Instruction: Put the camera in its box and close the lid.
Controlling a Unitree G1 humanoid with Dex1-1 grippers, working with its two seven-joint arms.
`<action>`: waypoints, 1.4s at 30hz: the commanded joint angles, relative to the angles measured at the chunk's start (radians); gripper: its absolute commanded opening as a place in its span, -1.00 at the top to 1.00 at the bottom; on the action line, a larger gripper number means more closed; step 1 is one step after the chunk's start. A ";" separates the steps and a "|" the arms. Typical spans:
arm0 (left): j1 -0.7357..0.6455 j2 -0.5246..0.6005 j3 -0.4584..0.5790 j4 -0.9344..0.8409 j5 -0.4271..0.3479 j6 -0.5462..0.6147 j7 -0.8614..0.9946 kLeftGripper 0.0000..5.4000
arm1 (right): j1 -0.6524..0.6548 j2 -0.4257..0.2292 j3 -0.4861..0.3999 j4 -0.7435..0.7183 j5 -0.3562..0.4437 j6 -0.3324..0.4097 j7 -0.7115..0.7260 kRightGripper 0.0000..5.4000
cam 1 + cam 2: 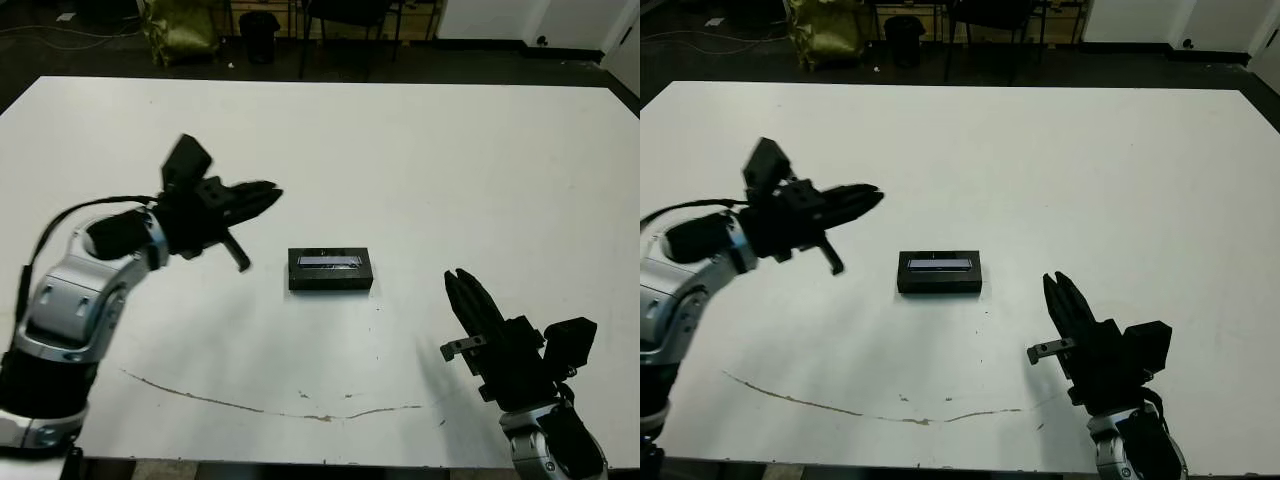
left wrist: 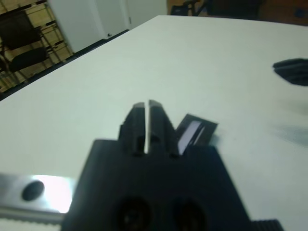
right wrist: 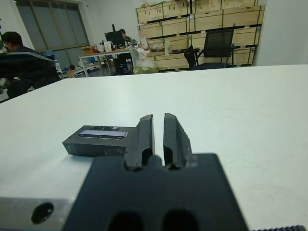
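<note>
Left arm bent at the elbow, raised above the counter (image 1: 450, 160), its left pincer (image 1: 262, 196) pointing toward the middle with fingers pressed together, holding nothing. Right pincer (image 1: 462, 290) sits low near the counter's front edge, fingers pointing away from the robot, only a thin slit between them, empty too. Between the two lies the box (image 1: 331, 271), lid (image 1: 330, 259) on top with its pale stripe facing up, flat on the counter, clear of both pincers. Camera can't be seen. Wide bare white surface all round the box; a brown scuff line (image 1: 250, 405) runs near the front edge.
</note>
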State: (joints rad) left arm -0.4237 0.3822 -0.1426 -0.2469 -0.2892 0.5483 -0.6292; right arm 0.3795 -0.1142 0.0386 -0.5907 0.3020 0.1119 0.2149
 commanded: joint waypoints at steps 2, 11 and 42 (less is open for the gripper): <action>0.009 -0.081 -0.050 -0.009 0.043 0.049 0.107 0.99 | 0.009 -0.007 -0.001 0.003 -0.015 0.021 -0.012 1.00; 0.053 -0.316 -0.141 0.151 0.148 0.040 0.350 0.99 | 0.010 -0.014 0.000 -0.008 -0.028 0.037 -0.020 1.00; 0.231 -0.427 -0.134 0.391 0.211 0.032 0.430 0.99 | 0.014 -0.001 0.005 0.009 0.010 0.011 0.012 1.00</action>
State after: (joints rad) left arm -0.2908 -0.0794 -0.2857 0.0707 -0.0794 0.4725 -0.1975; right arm 0.3790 -0.1159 0.0446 -0.5912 0.3036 0.1162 0.2257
